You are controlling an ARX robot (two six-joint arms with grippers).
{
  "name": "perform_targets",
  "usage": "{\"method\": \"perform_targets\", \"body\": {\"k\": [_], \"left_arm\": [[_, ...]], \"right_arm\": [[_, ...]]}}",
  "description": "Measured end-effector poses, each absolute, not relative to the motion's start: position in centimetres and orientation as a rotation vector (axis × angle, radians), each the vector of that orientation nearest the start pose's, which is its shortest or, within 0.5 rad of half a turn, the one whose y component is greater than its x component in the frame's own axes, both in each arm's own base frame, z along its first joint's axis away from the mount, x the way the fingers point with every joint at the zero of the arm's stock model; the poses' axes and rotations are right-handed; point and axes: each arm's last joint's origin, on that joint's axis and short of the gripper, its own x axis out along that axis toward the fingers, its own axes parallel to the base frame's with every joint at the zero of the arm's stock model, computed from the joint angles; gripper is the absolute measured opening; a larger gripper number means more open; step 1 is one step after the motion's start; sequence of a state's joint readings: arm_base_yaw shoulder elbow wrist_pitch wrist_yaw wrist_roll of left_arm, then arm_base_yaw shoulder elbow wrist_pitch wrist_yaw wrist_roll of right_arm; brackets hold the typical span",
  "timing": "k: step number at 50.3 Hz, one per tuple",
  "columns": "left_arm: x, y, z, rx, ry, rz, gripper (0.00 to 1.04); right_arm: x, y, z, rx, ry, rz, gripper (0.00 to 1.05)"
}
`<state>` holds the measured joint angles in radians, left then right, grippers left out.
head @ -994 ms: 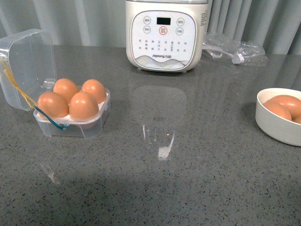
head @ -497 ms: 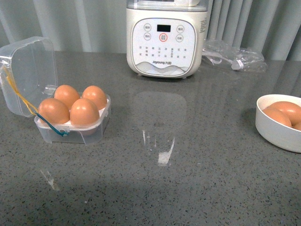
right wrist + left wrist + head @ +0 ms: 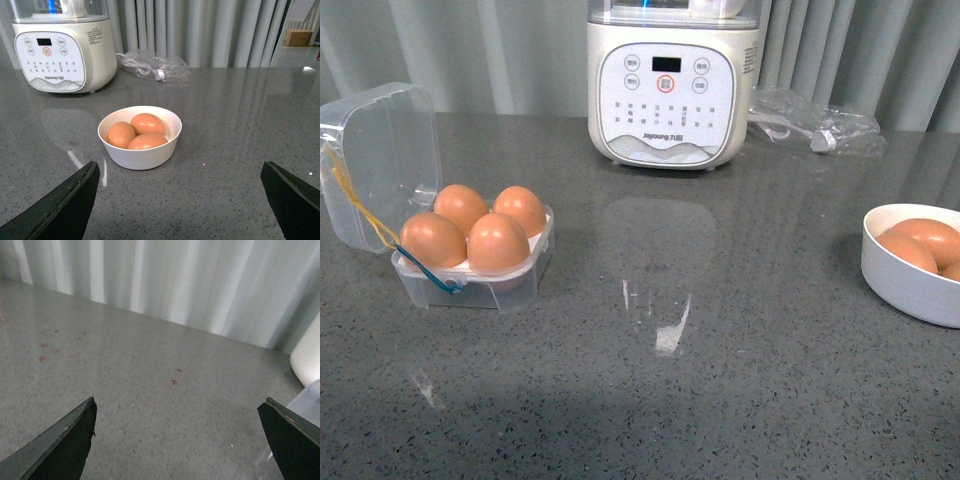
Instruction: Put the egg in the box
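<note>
We record left gripper [image 3: 179,405] and right gripper [image 3: 180,167] both spread wide, holding nothing, bare table [image 3: 230,130] between their tips, bowl [image 3: 140,157] just ahead of the right, egg [image 3: 498,243] seated in box [image 3: 470,287], possibly beside the left.

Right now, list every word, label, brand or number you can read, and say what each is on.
"Joyoung", followed by two characters too small to read: front panel of the white appliance.
Button labels and rows of small print on that panel: too small to read.
Display: dark, no digits.
Box, bowl, plastic bag: no text visible.
</note>
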<state>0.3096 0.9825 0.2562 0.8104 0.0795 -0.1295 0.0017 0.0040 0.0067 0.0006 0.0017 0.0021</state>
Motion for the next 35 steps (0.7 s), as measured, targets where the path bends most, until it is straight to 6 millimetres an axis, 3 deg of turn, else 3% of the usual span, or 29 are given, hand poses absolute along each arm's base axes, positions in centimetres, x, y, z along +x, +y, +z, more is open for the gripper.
{"method": "perform_targets", "body": {"k": [12, 23, 35], "left_arm": [[24.3, 5.7, 20.0, 0.005, -0.034, 0.161, 0.98], [26.8, 5.1, 19.5, 0.060, -0.001, 0.112, 0.98], [28.4, 1.5, 20.1, 0.106, 0.020, -0.050, 0.98]], "right_arm": [[9.8, 0.0, 16.6, 0.002, -0.003, 0.000, 0.98], [9.8, 0.0, 16.6, 0.002, -0.003, 0.000, 0.98], [9.8, 0.0, 16.6, 0.002, -0.003, 0.000, 0.98]]}}
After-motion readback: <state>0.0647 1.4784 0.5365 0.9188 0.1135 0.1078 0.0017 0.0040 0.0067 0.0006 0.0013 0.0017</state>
